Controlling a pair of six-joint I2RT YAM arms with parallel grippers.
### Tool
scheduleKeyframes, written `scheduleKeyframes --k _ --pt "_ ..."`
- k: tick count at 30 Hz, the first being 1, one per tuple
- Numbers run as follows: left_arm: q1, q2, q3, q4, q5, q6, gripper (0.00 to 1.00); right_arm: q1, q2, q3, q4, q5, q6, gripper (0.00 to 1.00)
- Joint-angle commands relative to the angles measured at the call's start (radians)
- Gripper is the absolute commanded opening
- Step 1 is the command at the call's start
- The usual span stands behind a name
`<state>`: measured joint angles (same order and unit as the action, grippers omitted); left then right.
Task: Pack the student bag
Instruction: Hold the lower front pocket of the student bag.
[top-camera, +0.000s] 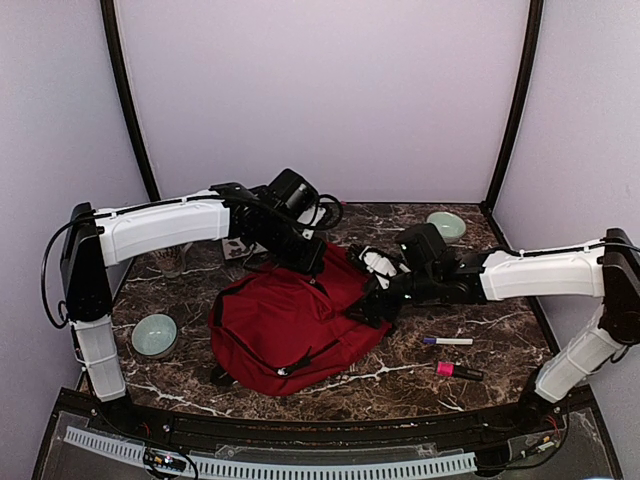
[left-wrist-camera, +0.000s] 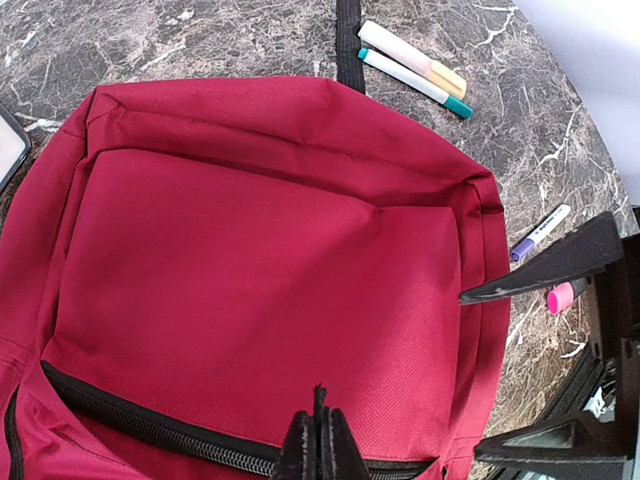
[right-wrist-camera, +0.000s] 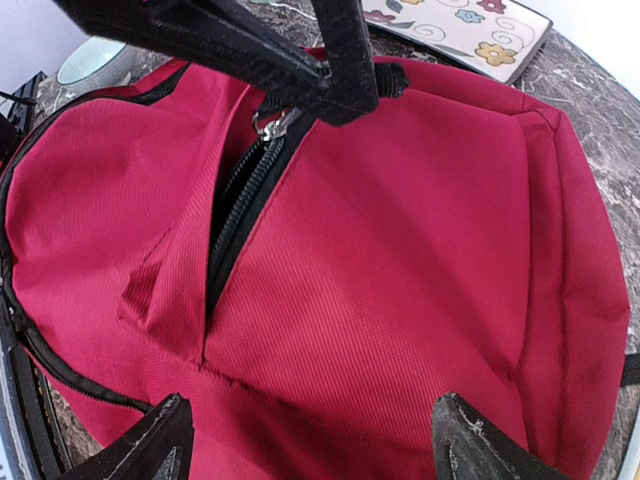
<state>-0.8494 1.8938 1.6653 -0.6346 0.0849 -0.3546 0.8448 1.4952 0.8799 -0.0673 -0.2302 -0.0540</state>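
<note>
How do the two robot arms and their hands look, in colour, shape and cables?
Both the left arm and the right arm have white, boxy shells on their long links, with black joints between them. Thin black cables run along them. The left hand and the right hand are black, each with two flat, pointed fingers. I see no markings.

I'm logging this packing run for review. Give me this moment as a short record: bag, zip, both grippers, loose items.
bag: student bag, lying flat on the table
zip: partly open
left gripper: jaws shut, apparently on the zip pull
right gripper: jaws wide open over the bag, holding nothing
markers: purple marker and pink marker on the table, right of the bag
pens: highlighter and teal pen beside the bag
bowls: near-left bowl and far-right bowl
</note>
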Motion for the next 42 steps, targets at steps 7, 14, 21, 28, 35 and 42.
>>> scheduleKeyframes --k 7,14,21,28,35,42 --pt "0.000 -0.069 0.044 0.010 0.007 0.017 0.00 0.009 0.090 0.105 0.170 -0.053 0.052 0.83" --pt "0.000 -0.064 0.042 0.011 0.017 0.012 0.00 0.007 0.139 0.132 0.269 -0.027 0.130 0.72" --pt "0.000 -0.063 0.045 0.023 0.024 -0.006 0.00 0.004 0.196 0.151 0.284 0.004 0.154 0.58" --pt "0.000 -0.066 0.039 0.025 0.018 -0.022 0.00 0.005 0.209 0.157 0.299 -0.036 0.167 0.57" --pt "0.000 -0.061 0.039 0.014 0.004 -0.036 0.00 0.006 0.177 0.122 0.401 -0.139 0.240 0.59" --pt "0.000 -0.074 0.034 0.028 0.012 -0.050 0.00 0.007 0.246 0.182 0.276 -0.052 0.216 0.47"
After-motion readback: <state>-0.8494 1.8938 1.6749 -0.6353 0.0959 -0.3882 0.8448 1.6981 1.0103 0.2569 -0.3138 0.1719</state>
